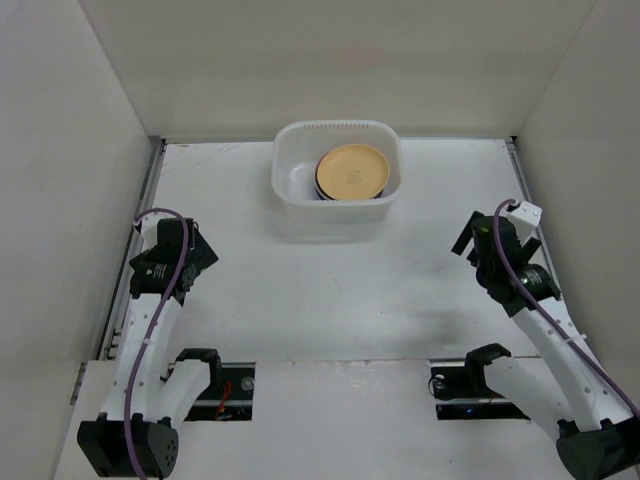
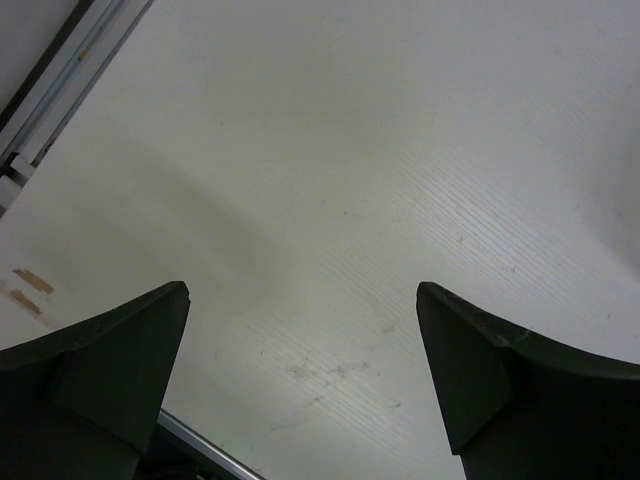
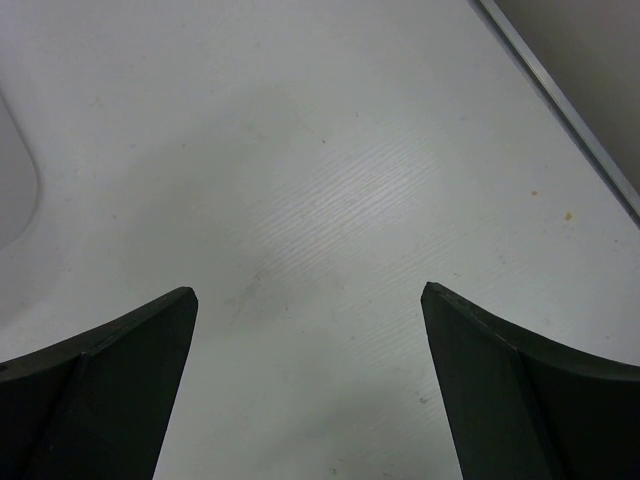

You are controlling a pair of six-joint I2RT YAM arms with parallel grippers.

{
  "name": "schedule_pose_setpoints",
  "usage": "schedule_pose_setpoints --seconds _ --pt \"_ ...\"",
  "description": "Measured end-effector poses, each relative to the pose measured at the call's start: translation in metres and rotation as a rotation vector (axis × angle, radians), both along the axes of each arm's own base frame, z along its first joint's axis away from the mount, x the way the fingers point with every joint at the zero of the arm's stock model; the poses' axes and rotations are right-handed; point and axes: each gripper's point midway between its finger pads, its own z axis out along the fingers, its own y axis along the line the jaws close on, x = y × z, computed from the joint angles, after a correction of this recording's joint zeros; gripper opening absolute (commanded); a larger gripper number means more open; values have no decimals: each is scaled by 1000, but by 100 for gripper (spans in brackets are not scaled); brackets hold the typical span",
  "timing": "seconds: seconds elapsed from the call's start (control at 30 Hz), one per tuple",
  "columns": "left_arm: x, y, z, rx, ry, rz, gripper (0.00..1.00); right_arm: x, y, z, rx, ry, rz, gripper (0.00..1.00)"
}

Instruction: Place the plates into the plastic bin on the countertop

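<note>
Plates (image 1: 352, 172): stacked inside the bin, towards its right side; a yellow-orange plate (image 1: 354, 165) lies on top, with dark edges of others showing under it; how many there are cannot be told
Plastic bin (image 1: 297, 205): translucent white tub with rounded corners, standing at the far middle of the tabletop, near the back wall (image 1: 330, 60)
Tabletop (image 1: 340, 290): white and faintly scuffed
Left gripper (image 2: 300, 290): jaws wide apart with nothing between them, over the tabletop near its left edge, well apart from the bin
Right gripper (image 3: 308, 292): jaws wide apart, holding nothing, over the tabletop near its right edge; a rounded corner of the bin shows at the left border of its wrist view
</note>
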Motion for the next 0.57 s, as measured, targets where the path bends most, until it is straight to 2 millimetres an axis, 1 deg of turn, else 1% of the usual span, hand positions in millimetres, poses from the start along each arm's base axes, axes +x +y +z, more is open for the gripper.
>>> schedule_pose_setpoints --seconds 0.33,0.57 --pt "1 2 1 4 -10 12 100 18 12 7 2 -8 27 100" --pt "1 4 1 6 -9 18 100 21 14 8 2 -14 31 100"
